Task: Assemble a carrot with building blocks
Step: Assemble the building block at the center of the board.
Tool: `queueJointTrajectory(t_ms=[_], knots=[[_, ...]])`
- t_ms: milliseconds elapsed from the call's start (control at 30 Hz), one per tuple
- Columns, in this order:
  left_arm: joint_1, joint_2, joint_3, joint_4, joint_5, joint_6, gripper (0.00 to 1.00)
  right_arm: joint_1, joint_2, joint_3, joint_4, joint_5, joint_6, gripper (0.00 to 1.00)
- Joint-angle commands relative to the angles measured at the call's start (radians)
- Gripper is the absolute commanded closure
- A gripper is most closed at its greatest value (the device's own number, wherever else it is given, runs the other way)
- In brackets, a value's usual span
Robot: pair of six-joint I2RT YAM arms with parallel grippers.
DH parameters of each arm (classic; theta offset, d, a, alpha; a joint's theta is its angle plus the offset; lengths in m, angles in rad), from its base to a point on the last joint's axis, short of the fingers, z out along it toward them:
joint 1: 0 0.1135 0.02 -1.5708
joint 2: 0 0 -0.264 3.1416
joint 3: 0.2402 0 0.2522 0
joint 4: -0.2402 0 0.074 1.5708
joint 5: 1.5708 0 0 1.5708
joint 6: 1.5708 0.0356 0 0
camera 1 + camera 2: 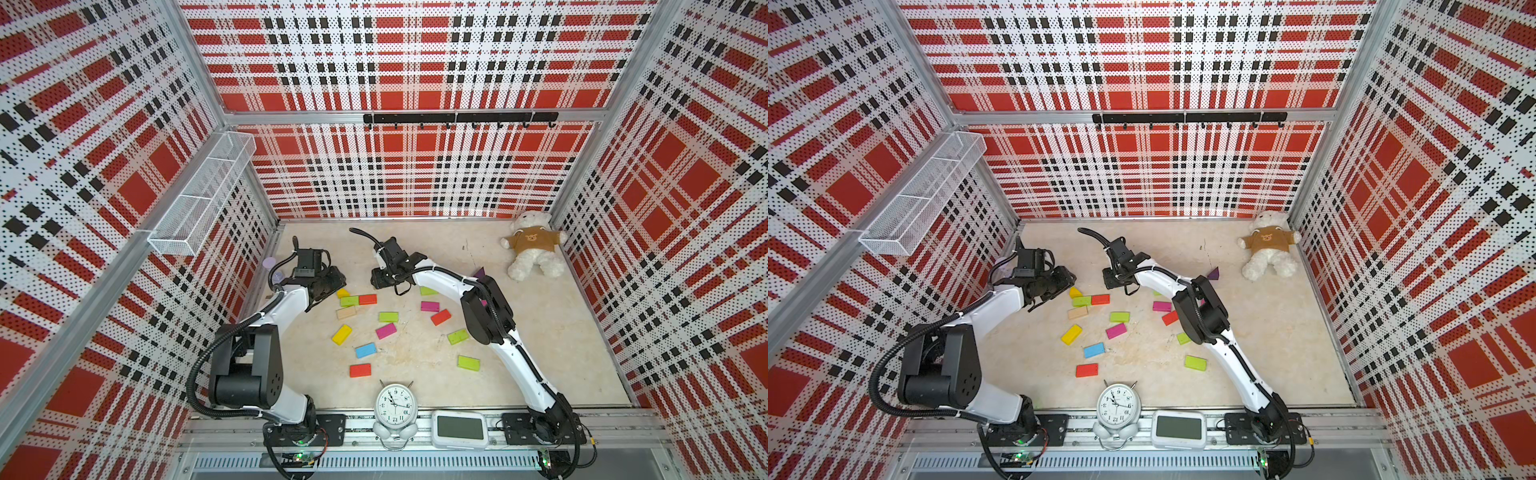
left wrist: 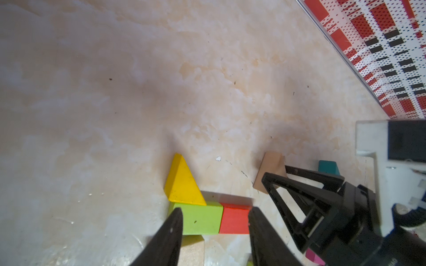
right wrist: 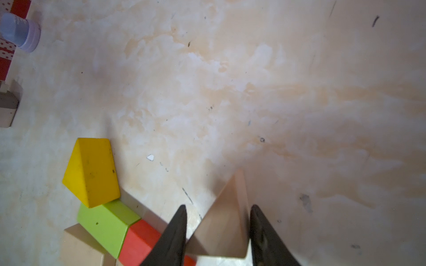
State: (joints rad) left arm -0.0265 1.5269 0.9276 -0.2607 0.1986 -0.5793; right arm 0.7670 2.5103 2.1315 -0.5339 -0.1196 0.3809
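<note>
In both top views the building blocks [image 1: 385, 330] lie scattered flat over the middle of the table [image 1: 540, 353], most of them apart from one another. The left wrist view shows the left gripper [image 2: 215, 210] with its jaws apart and empty. Between them appear a lime block [image 2: 200, 218] and a red block [image 2: 234, 220] butted end to end, with a yellow wedge [image 2: 184, 182] touching the lime one. In the right wrist view the right gripper [image 3: 218, 207] straddles a tan wedge [image 3: 223, 225], but the blur leaves me unable to tell whether it pinches. The pieces look like light, rigid, smooth-painted wood. They are probably easy to nudge and best taken across flat parallel faces, not a wedge's slopes.
</note>
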Motion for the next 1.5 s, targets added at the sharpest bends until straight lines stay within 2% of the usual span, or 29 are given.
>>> queueJointTrajectory(t_ms=[0, 633, 933, 1200, 1367, 1467], knots=[[0.007, -0.031, -0.015, 0.018, 0.000, -0.011, 0.50, 0.009, -0.033, -0.026, 0.010, 0.011, -0.011, 0.57], [0.000, -0.033, -0.015, 0.018, 0.005, -0.012, 0.50, 0.015, -0.083, -0.072, 0.035, -0.010, 0.005, 0.56], [-0.038, -0.024, 0.010, -0.010, -0.015, 0.024, 0.49, -0.008, -0.152, -0.136, 0.130, -0.059, 0.059, 0.45], [-0.063, -0.011, 0.037, -0.020, -0.022, 0.030, 0.50, -0.032, -0.272, -0.239, 0.186, -0.052, 0.053, 0.42], [-0.103, 0.023, 0.085, -0.051, -0.033, 0.053, 0.55, -0.035, -0.332, -0.341, 0.206, -0.049, 0.037, 0.52], [-0.129, 0.067, 0.116, -0.062, -0.037, 0.058, 0.57, -0.035, -0.350, -0.406, 0.212, -0.046, 0.028, 0.70]])
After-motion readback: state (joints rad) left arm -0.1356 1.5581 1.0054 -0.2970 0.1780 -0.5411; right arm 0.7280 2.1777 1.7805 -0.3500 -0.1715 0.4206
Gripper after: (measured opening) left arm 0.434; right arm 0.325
